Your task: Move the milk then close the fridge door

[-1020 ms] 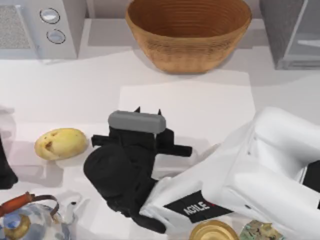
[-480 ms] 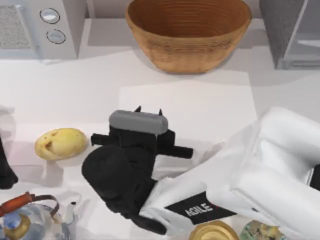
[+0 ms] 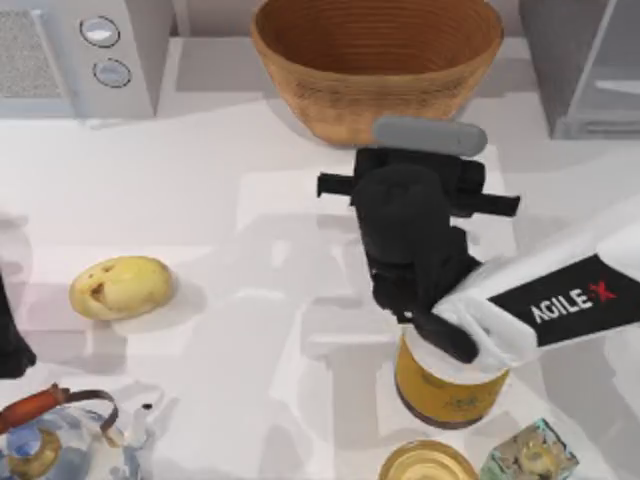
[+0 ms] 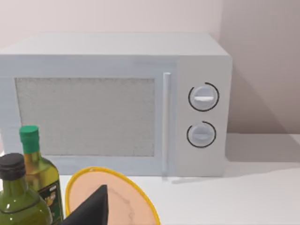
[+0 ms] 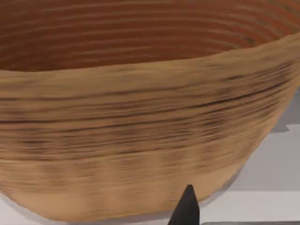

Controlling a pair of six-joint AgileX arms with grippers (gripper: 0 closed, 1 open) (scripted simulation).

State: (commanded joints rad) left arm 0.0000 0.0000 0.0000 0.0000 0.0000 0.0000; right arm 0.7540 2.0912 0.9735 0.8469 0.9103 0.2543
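Along the near edge of the tabletop, from left to right: a teapot with an orange-brown handle, a gold lid, and a small glassy block. Just behind the lid, a yellow can, upright, its top partly covered by the right arm.

At the left edge, a dark piece of the left arm, parked. From its wrist: a yellow-rimmed plate close below, two green bottles beside the plate, and the microwave facing the camera farther off. Cannot tell how the left pincer stands.

To the right of that arm, a potato, lying alone with bare white surface around it.

Slanting in from the right side, the white right arm with its black wrist, reaching over the can toward the back. At its end the right pincer, tucked beneath a grey bar and right up against the near wall of the basket. From the right wrist, the woven wall very close, with one black tip low in front of it. Cannot tell whether this pincer is apart, together or clamped on anything.

Along the back: the microwave at the left, the wide basket in the middle, and at the right corner the grey speckled fridge with the pale fridge door beside it. Between right pincer and fridge door, bare tabletop past the basket's right flank.
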